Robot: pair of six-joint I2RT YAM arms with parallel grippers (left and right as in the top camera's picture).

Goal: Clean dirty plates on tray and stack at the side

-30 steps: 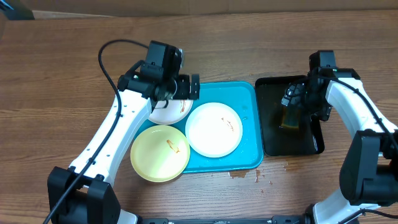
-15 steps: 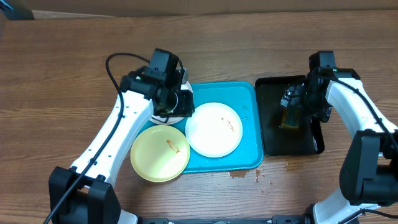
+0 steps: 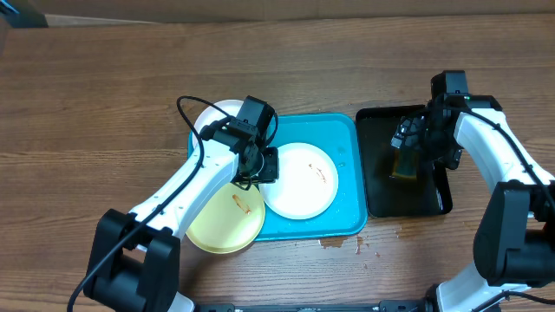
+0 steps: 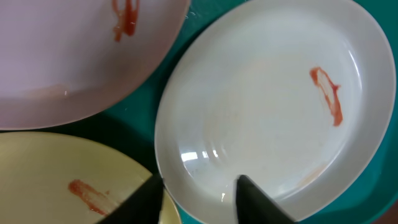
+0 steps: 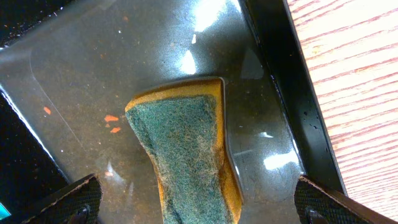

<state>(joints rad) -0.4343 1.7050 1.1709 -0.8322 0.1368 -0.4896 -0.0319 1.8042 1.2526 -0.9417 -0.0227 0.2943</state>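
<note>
Brown wood-grain tabletop (image 3: 87, 104), tan strip (image 3: 286, 7) along far edge, soft even o/h light

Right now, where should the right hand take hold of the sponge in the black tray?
Grip the sponge across its long yellow sides, coming straight down: it lies flat on the black tray, scrub face up, between the open right hand's fingers.

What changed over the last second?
Left gripper moved toward the near side, off the back white plate, to the rim of the middle white plate; its jaws narrowed but are still apart. Those plates, the yellow plate, tray, sponge and open right gripper stayed put.
</note>
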